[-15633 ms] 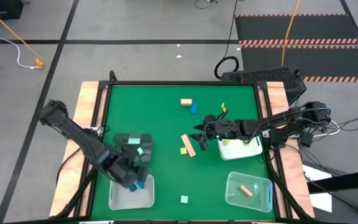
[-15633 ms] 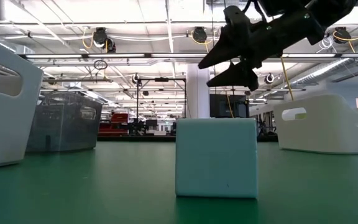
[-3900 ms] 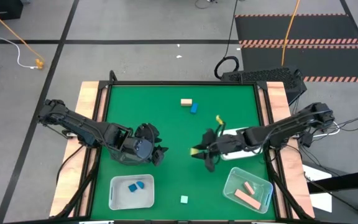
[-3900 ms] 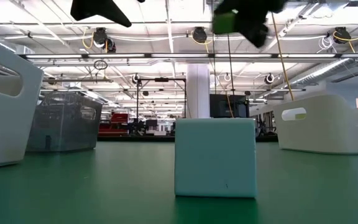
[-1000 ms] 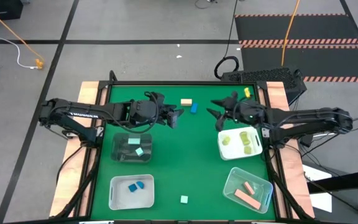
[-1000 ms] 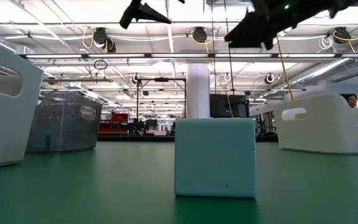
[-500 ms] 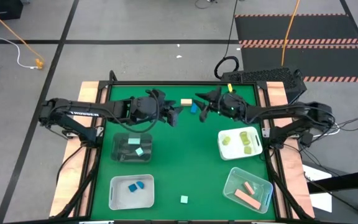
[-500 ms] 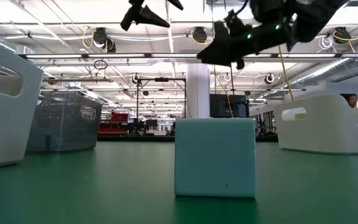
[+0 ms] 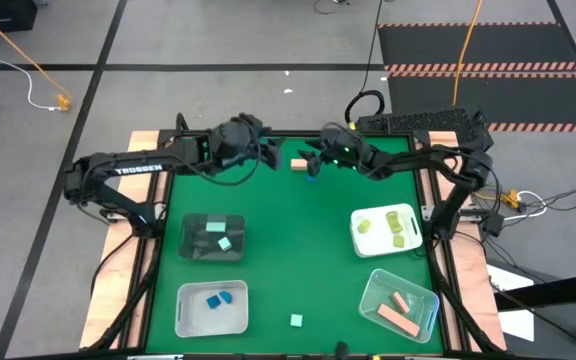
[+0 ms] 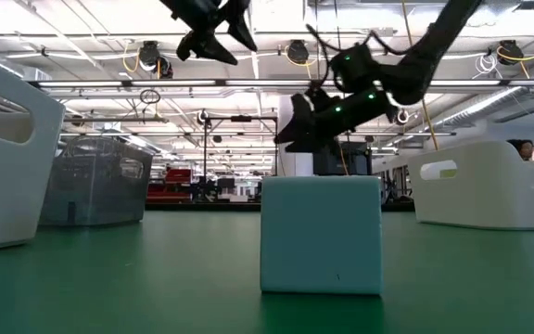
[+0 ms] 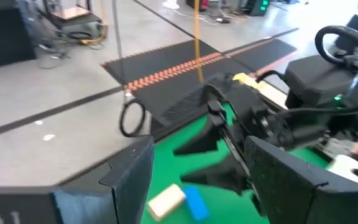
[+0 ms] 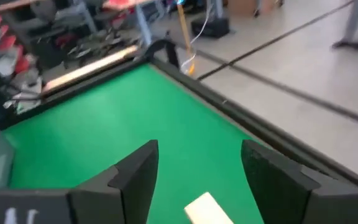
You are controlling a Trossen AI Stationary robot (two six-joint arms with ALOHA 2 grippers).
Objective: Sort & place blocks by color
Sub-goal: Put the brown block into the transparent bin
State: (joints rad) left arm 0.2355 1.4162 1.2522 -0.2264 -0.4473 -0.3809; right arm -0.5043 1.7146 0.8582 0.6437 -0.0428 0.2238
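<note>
While both dark arms stretch toward the upper middle of the high view, we see the left gripper (image 9: 268,160) reaching in from the left with its fingers spread and nothing between them. The right gripper (image 9: 313,160) comes from the right with its fingers apart too, also empty, so the two tips face each other across a small gap.

Between them lie two loose blocks: a tan bar-shaped block (image 9: 299,163) on the green mat and a small blue block (image 9: 312,174) just beside it, toward the lower right. In the left wrist view the tan block and the blue one (image 11: 196,203) sit side by side ahead of the left arm's own fingers, with the right gripper's open fingers just beyond. In the right wrist view the tan block shows at the bottom edge between that arm's fingers.

We see the rest already sorted: mint blocks in a dark tray (image 9: 193,222) at centre left, blue blocks in a white bin (image 9: 183,315) at lower left, yellow-green blocks in a white tray (image 9: 356,238) at centre right, salmon bars in a clear bin (image 9: 428,300) at lower right. One pale mint cube (image 9: 296,320) sits alone at bottom centre, filling the middle of the low view.

The green table surface (image 9: 288,250) has wooden side rails, and grey floor surrounds it.
</note>
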